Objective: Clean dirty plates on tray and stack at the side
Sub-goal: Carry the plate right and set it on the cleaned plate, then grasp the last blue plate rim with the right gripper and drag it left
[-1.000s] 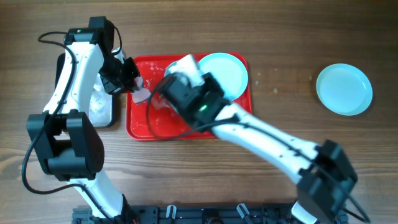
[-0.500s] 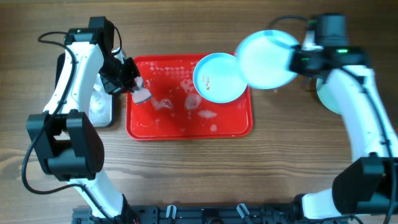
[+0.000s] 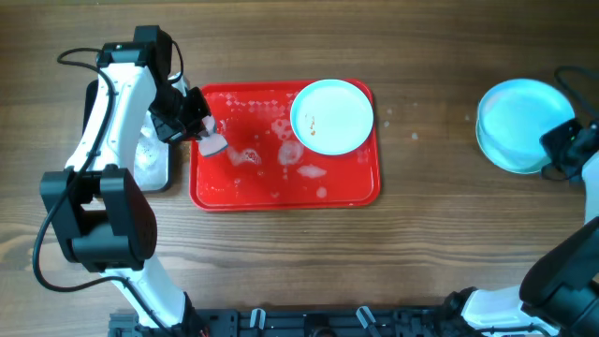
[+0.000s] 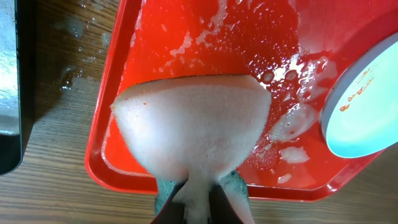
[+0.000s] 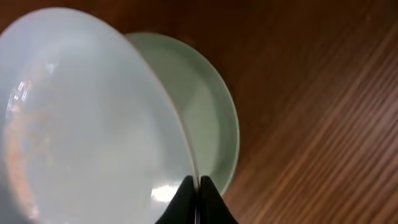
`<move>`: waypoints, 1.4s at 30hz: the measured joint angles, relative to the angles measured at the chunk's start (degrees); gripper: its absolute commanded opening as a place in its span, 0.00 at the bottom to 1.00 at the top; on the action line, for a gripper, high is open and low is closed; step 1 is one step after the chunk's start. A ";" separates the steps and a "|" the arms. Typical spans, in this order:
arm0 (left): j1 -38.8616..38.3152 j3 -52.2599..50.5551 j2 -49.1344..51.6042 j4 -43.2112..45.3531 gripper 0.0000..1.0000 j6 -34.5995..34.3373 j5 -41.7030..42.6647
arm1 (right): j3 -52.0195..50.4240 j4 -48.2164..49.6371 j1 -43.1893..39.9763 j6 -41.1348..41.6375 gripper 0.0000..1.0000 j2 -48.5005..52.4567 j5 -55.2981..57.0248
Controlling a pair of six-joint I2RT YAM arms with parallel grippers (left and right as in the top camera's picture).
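Observation:
The red tray (image 3: pixel 234 192) lies mid-table, wet with foam. One pale blue plate (image 3: pixel 332 115) with brown specks sits in its right end; it also shows in the left wrist view (image 4: pixel 367 106). My left gripper (image 3: pixel 208 139) is shut on a foamy sponge (image 4: pixel 189 127) over the tray's left part (image 4: pixel 109 134). My right gripper (image 5: pixel 198 186) is shut on the rim of a second plate (image 5: pixel 87 124), held tilted just over a third plate (image 5: pixel 214 112) on the table at far right. In the overhead view the held plate (image 3: pixel 517 122) covers most of the third.
A black-rimmed metal pan (image 3: pixel 154 159) stands left of the tray, under the left arm. Foam patches (image 3: pixel 301 171) lie on the tray floor. Small water drops (image 3: pixel 412 136) dot the wood between tray and right plates.
My right arm has carried a plate from over the tray out to the far right, over the plate lying there. The left gripper and sponge have not moved.

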 measured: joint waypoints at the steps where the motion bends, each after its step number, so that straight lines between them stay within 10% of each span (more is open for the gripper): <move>1: 0.00 0.00 0.00 -0.02 0.04 0.00 0.00 | -1.90 4.50 0.02 0.42 0.04 -0.13 0.24; 10: 0.00 0.00 0.00 -0.02 0.04 0.00 0.00 | -8.44 11.23 0.00 1.44 0.05 0.46 3.37; 17: -0.02 0.00 0.00 -0.02 0.04 0.00 0.00 | -8.52 13.09 0.02 2.29 0.65 3.30 3.61; 29: -2.75 0.00 0.00 1.29 0.04 0.00 -0.02 | 5.03 -3.41 3.74 1.77 0.56 -10.69 -15.50; 42: -3.98 0.00 0.00 2.29 0.04 0.00 -0.02 | 5.46 0.17 51.74 9.29 0.41 2.03 -11.69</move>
